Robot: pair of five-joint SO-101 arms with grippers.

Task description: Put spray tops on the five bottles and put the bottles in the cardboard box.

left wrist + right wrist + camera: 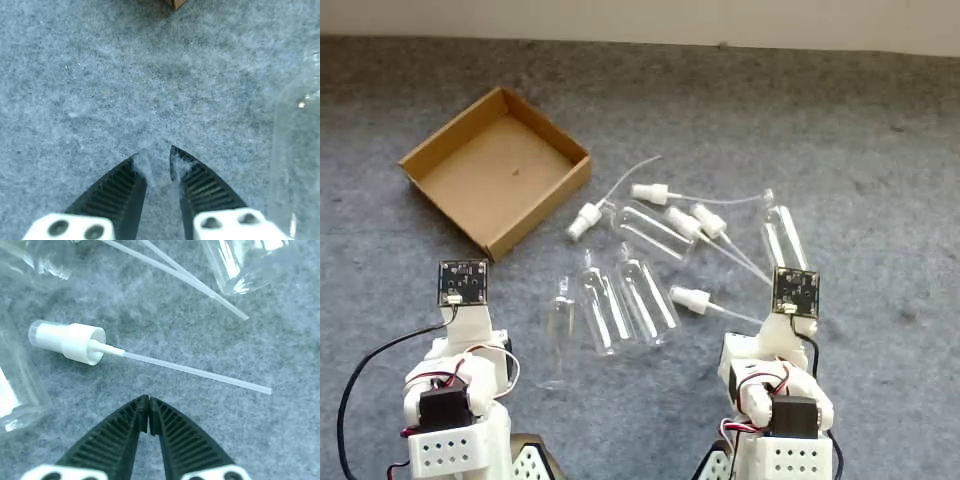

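Spray top (692,297) lies at nine o'clock from the clenched, empty right gripper (149,407), which should open wide, then pinch its cap squarely.

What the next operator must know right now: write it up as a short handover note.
Left gripper: jaws slightly apart, empty, over carpet beside a bottle.
Right gripper: jaws shut, empty, close to a loose spray top.
Cardboard box: holds nothing, ahead of the left arm.
Done: nothing. All five bottles lie on the carpet with no top on, and the tops are scattered among them.
Left: fit five tops, then box five bottles.
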